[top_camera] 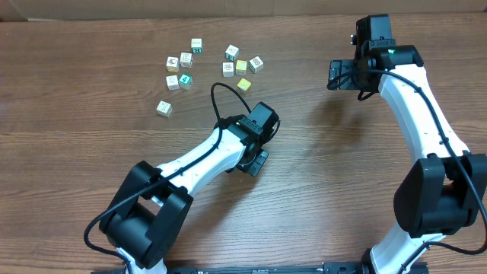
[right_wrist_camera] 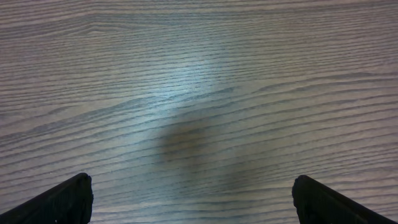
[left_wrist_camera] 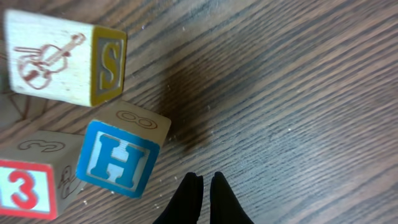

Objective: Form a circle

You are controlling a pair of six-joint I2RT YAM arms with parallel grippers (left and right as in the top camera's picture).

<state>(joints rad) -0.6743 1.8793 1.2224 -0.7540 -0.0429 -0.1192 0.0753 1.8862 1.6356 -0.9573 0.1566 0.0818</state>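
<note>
The circle (left_wrist_camera: 127, 121) was seen only in part, in the left wrist view. A blue H cube (left_wrist_camera: 115, 158), a red 3 cube (left_wrist_camera: 25, 190) and a cream violin cube (left_wrist_camera: 50, 59) were packed just beside the left gripper (left_wrist_camera: 203, 177), which was closed on nothing. Nudging was judged to be in hand, and a gentle sideways push was called for next. Loose cubes (top_camera: 227, 68) were clustered close together, near the left gripper. The right gripper (right_wrist_camera: 191, 183) was spread wide, empty.
</note>
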